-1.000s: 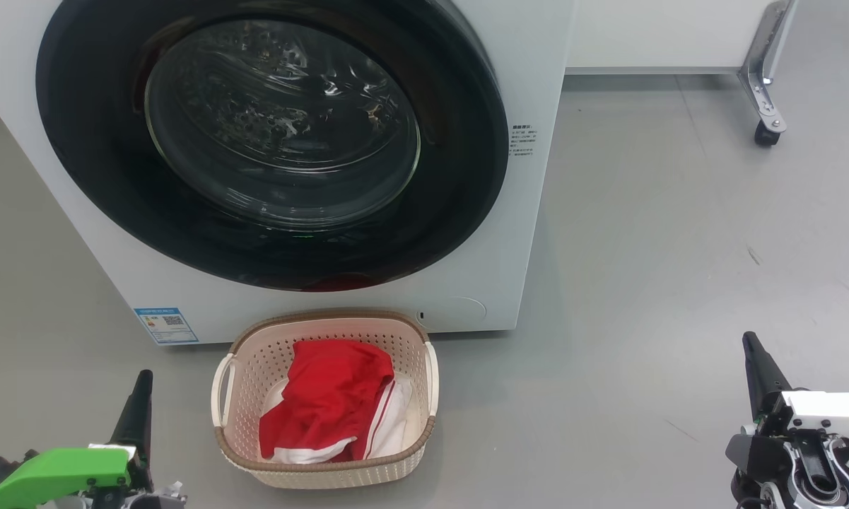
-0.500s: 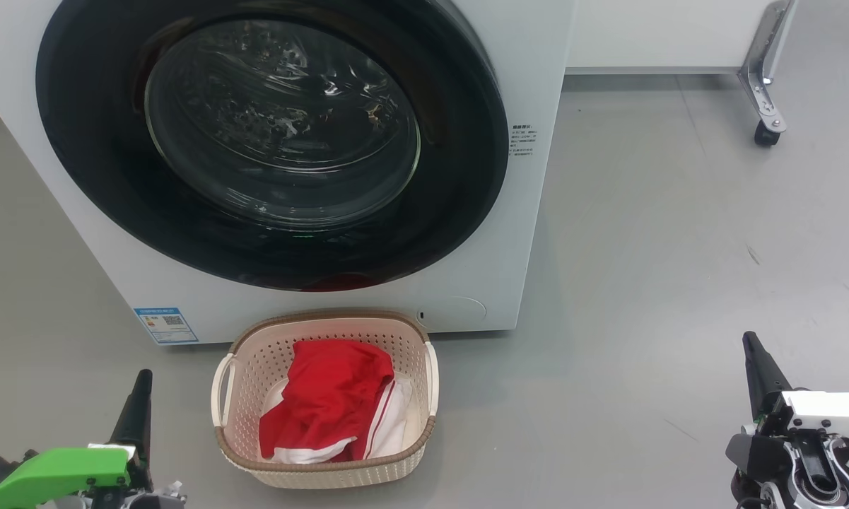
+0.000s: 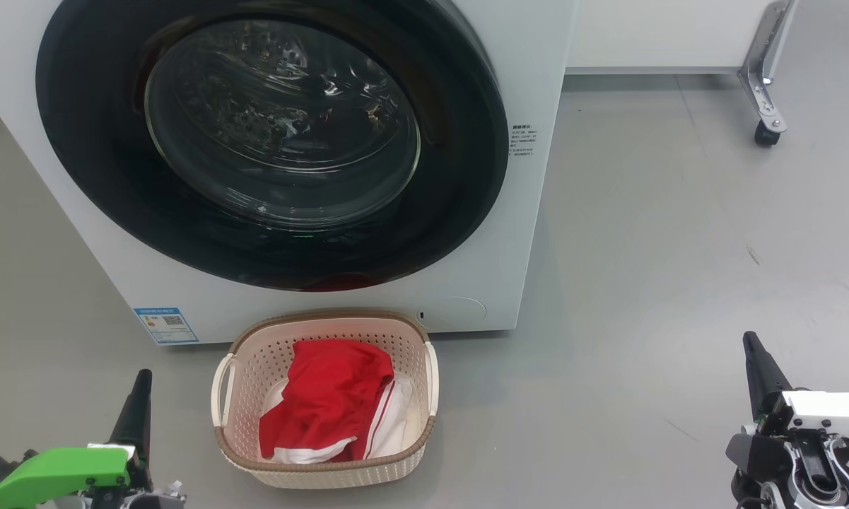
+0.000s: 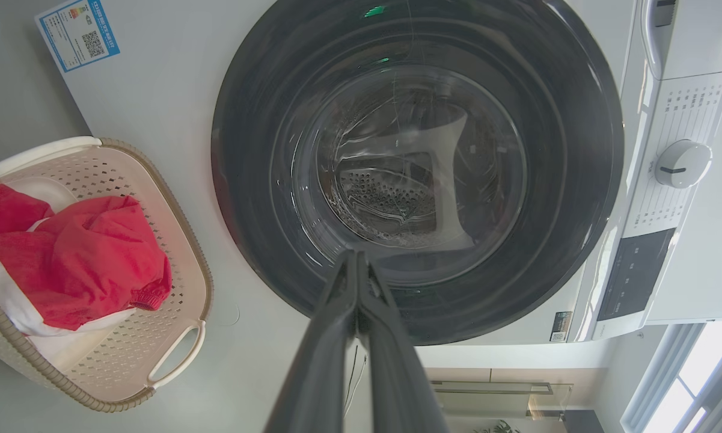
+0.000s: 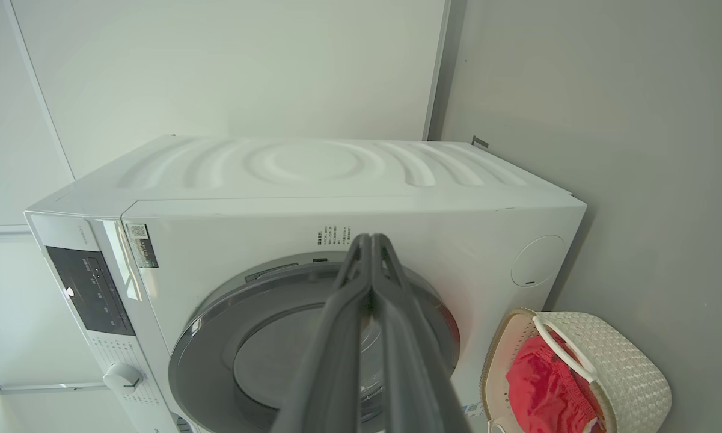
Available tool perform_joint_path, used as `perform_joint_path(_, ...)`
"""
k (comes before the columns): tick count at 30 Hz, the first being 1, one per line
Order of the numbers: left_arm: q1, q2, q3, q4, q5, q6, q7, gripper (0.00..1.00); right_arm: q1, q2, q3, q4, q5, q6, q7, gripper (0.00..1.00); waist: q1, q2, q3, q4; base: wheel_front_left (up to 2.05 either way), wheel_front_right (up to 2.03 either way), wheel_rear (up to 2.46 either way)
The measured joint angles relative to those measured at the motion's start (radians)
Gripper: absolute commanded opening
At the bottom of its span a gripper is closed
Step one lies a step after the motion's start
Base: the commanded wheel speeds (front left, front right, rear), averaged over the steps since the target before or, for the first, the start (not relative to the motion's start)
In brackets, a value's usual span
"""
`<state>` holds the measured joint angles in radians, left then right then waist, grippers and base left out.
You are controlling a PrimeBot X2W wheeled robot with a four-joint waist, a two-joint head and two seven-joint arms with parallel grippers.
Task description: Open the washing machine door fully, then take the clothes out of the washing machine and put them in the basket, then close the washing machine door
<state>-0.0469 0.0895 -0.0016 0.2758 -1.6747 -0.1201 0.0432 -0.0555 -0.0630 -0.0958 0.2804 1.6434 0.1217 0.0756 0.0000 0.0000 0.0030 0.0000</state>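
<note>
The left pincer (image 3: pixel 142 382) sits near left, fingers pressed together, empty. Right of it the basket (image 3: pixel 325 315) stands on the floor (image 3: pixel 643 283) just before the washing machine (image 3: pixel 537 71), holding the red clothes (image 3: pixel 325 396). The washing machine door (image 3: pixel 466 177) lies flush against the machine. Near right, the right pincer (image 3: pixel 753 346) is also pinched together and empty.

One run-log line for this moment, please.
door: closed | clothes: in basket | left gripper: shut, empty | right gripper: shut, empty
</note>
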Motion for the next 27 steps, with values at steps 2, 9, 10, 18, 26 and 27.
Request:
perform_joint_path(2,0.000,0.000,0.000,0.000,0.000,0.000,0.000,0.00,0.000,0.000,0.000,0.000,0.000,0.000,0.000,0.00,0.0000,0.0000,0.000,0.000,0.00,0.00,0.00)
perform_joint_path(9,0.000,0.000,0.001,-0.001,0.000,0.000,0.006,0.00,0.000,0.000,-0.001,0.000,0.000,0.000,0.000,0.00,0.0000,0.0000,0.000,0.000,0.00,0.00,0.00)
perform_joint_path(10,0.000,0.000,0.001,-0.001,0.000,0.000,0.006,0.00,0.000,0.000,-0.001,0.000,0.000,0.000,0.000,0.00,0.0000,0.0000,0.000,0.000,0.00,0.00,0.00)
perform_joint_path(18,0.000,-0.001,0.002,-0.001,0.000,0.000,0.006,0.00,0.000,0.000,-0.001,0.000,0.000,0.000,0.003,0.00,0.0000,0.0000,0.000,0.000,0.00,0.00,0.00)
perform_joint_path(26,0.000,-0.001,0.002,-0.002,0.000,0.000,0.008,0.00,0.000,0.001,-0.001,-0.001,0.000,0.000,0.004,0.00,0.0000,0.0000,0.000,0.000,0.00,0.00,0.00)
perform_joint_path(27,0.000,-0.001,0.002,-0.002,0.000,0.000,0.008,0.00,0.000,0.001,-0.001,-0.001,0.000,0.000,0.004,0.00,0.0000,0.0000,0.000,0.000,0.00,0.00,0.00)
